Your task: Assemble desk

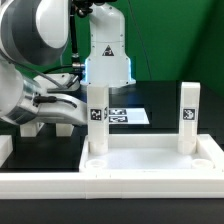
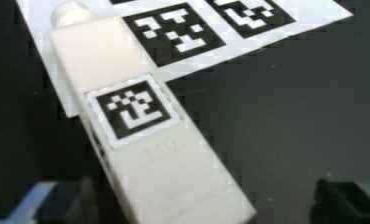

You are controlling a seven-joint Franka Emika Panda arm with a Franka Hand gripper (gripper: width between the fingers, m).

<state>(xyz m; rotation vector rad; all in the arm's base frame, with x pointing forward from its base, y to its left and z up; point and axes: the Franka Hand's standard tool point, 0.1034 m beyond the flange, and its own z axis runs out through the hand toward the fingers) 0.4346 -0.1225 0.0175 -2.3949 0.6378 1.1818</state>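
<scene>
The desk's white panel [image 1: 150, 160] lies flat at the front with its raised rim up. Two white square legs with black-and-white tags stand upright in its far corner sockets, one on the exterior view's left [image 1: 97, 125] and one on the right [image 1: 188, 115]. My gripper [image 1: 88, 112] reaches in from the left at another leg, lying on the table. In the wrist view this leg [image 2: 146, 130] lies between my fingers [image 2: 351, 200]. My gripper [image 2: 203, 205] is open: one finger is close to the leg and the other stands clearly apart from it.
The marker board [image 1: 128, 116] lies flat on the black table behind the panel and also shows in the wrist view [image 2: 208, 30]. A white robot base [image 1: 108, 55] stands at the back. A long white rail [image 1: 110, 186] runs along the front edge.
</scene>
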